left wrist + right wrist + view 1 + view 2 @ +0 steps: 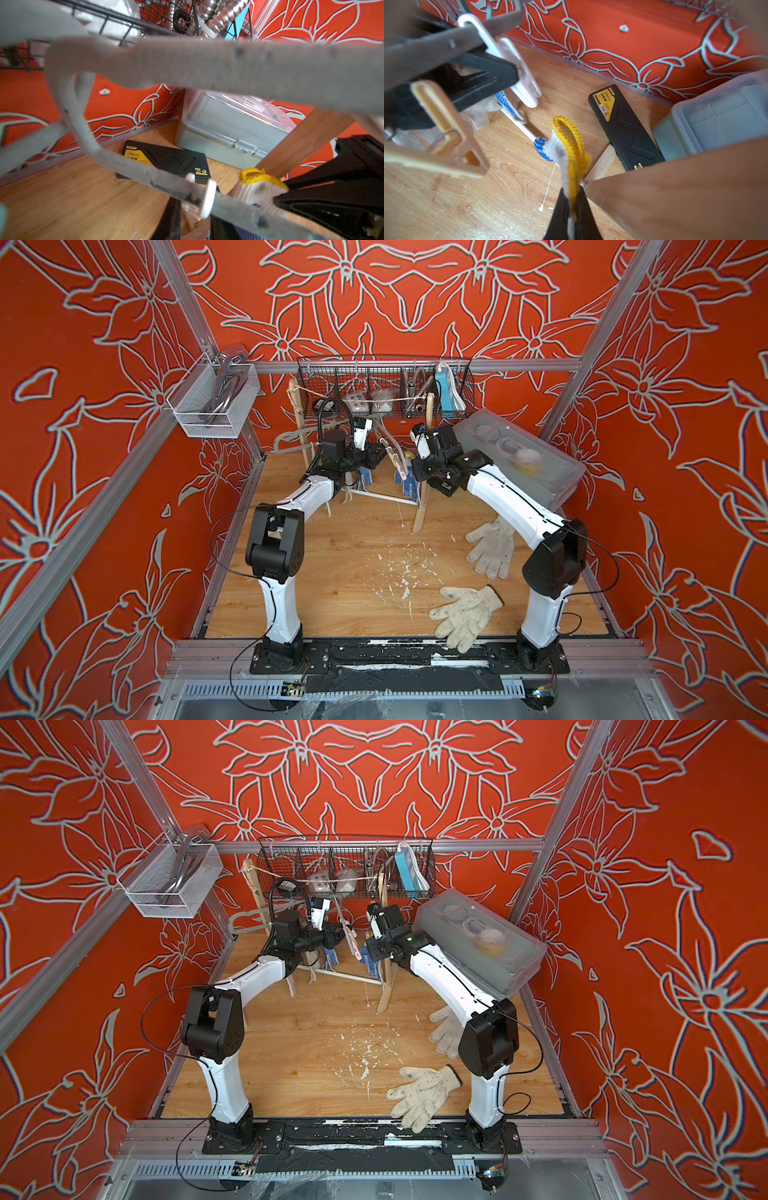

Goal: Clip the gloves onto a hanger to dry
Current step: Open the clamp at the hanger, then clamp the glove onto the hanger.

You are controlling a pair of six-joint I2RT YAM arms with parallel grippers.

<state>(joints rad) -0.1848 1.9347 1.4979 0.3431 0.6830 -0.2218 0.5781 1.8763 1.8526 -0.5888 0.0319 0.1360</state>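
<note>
Top views both show the wooden tabletop (332, 572); one plain glove (492, 547) lies flat by the right arm and a second plain glove (465, 616) lies at the near edge. The grey hanger (228, 62) is at the far end. The right gripper (572, 194) pinches tightly the yellow cuff of a blue-dotted glove (571, 141), lifted off the table. The left gripper (195, 209) is almost closed on a white clip (519, 68).

Legible markings are found on one item only: the black case (625, 128) lying flat on the tabletop (488, 197). Its yellow label (607, 104) carries a row of small icons and a barcode (602, 107). The print is too small to read. In the left wrist view the case (166, 160) shows a brand mark, which is illegible.
</note>
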